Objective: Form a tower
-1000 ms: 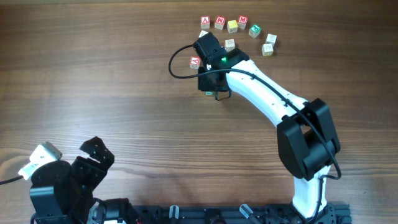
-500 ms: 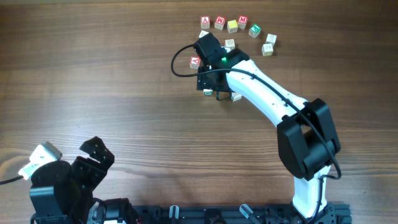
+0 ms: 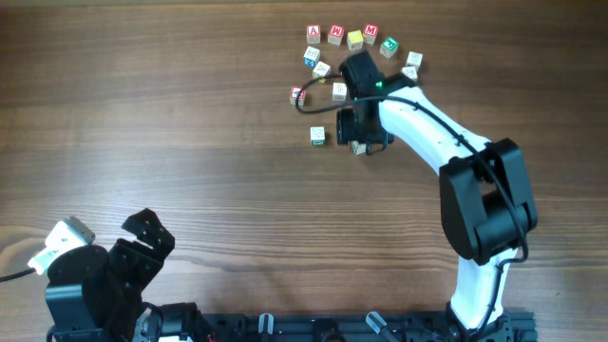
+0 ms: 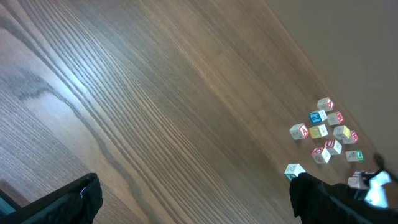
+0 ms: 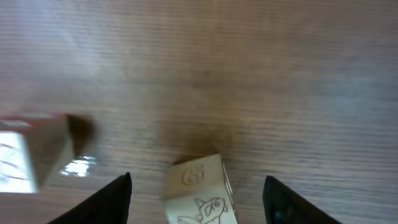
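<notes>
**Right tool open around one lone cube**

The right tool (image 5: 198, 184) has its fingers (image 5: 118, 199) spread. A pale cube (image 5: 200, 198) with a drawn figure lies on the desk (image 3: 142, 114) between them, touching neither. Just to the left, seen from overhead, the green-printed cube (image 3: 317, 137) sits alone, so the tower's pieces lie apart, one high. Loose letter cubes (image 3: 354, 39) curve beyond the arm. The left tool (image 3: 142, 237) rests near the desk's front edge, wide open and empty.
</notes>
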You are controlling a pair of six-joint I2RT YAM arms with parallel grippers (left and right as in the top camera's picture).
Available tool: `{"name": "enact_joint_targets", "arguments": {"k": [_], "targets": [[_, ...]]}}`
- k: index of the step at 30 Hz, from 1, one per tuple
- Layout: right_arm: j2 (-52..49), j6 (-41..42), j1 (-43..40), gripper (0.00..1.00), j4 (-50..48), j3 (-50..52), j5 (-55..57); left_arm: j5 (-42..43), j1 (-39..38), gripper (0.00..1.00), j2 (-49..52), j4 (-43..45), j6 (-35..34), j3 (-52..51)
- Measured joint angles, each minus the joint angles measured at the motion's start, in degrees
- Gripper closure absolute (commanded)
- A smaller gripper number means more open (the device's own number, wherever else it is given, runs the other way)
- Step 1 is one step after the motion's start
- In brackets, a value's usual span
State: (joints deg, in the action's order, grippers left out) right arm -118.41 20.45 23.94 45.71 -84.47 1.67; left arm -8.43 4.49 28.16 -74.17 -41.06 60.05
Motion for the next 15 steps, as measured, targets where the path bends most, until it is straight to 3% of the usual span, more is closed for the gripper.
{"name": "enact_joint_targets", "arguments": {"k": [1, 4, 9, 15], "targets": [[-0.1, -0.9, 0.0, 0.60, -1.1, 1.2, -0.2, 0.0, 0.0, 0.00, 0.0, 0.0, 0.0, 0.0], [-0.3, -1.2, 0.0, 0.78, -2.1, 2.5, -0.4, 0.0, 0.0, 0.00, 0.0, 0.0, 0.0, 0.0], [-0.5, -1.6, 0.0, 0.83, 0.9, 0.7, -0.6, 0.0, 0.0, 0.00, 0.0, 0.0, 0.0, 0.0], [-0.6, 0.0, 0.0, 0.82, 8.7, -11.8, -3.5, 0.0, 0.0, 0.00, 0.0, 0.0, 0.0, 0.0]]}}
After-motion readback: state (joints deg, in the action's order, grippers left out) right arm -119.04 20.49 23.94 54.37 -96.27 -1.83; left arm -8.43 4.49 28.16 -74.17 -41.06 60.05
